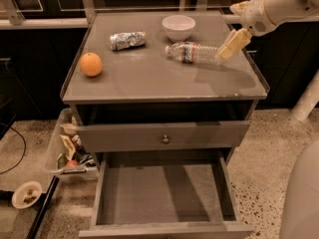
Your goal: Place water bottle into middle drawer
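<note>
The water bottle (193, 53) lies on its side on the cabinet's grey top (149, 78), cap to the left, just in front of the white bowl. My gripper (232, 44), pale yellow on a white arm coming in from the upper right, is at the bottle's right end, above its base and clear of it. The middle drawer (164, 193) is pulled wide open below, with nothing on its bare grey floor.
On the top there are also an orange (91, 64), a crumpled silver can (127, 40) and a white bowl (178, 27). A shut drawer front with a small knob (165, 139) sits above the open drawer. A bin of litter (70, 151) stands on the floor at the left.
</note>
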Robot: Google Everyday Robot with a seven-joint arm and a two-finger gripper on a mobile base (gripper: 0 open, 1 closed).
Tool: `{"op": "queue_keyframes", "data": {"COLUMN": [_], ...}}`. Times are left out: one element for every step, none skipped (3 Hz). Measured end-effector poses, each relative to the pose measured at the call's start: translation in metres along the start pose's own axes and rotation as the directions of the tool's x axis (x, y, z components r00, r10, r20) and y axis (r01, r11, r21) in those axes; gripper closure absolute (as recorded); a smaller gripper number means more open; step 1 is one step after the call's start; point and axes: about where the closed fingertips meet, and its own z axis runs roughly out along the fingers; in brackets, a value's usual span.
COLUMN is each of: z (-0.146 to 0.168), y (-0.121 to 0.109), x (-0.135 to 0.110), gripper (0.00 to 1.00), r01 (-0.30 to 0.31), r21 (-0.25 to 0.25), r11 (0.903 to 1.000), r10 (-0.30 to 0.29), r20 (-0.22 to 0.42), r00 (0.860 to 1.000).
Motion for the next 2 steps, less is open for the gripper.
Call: {"op": "queue_keyframes", "data": {"z": [0.026,0.051], "y": [-0.002,-0.004], "x": [0.016,0.029], "gripper": [0.00,0.00], "r01": [-0.014,-0.030], "r21": [0.008,0.012], "r11": [0.9999,0.9995], "r10": [0.015,0.031], "r20": [-0.101,-0.163], "r00": [0.995,0.986]}}
